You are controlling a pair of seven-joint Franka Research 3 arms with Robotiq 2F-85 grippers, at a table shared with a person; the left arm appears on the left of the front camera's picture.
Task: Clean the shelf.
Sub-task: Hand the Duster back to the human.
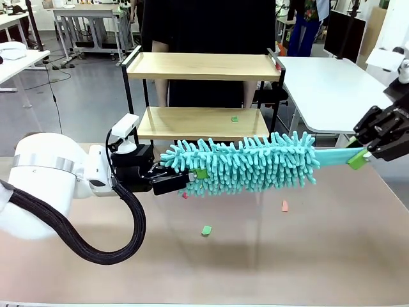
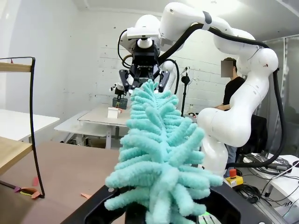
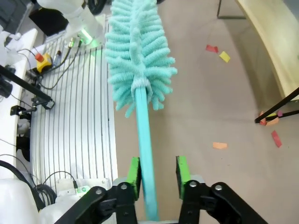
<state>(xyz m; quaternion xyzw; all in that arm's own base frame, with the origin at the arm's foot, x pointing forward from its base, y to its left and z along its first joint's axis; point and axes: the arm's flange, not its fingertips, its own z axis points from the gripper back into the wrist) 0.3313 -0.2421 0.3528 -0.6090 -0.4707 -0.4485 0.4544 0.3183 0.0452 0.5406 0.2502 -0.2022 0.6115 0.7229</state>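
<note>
Teal duster [image 1: 246, 163]: left claw [image 1: 185, 181] clamps tip; right claw [image 3: 158, 173] parted around handle.

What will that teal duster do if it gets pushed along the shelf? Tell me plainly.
The duster looks soft: its head is all loose chenille strands, so it would likely squash and bend against the shelf. It probably weighs little, since it hangs level between the left end effector and the right end effector. Its thin flat handle may flex.
</note>
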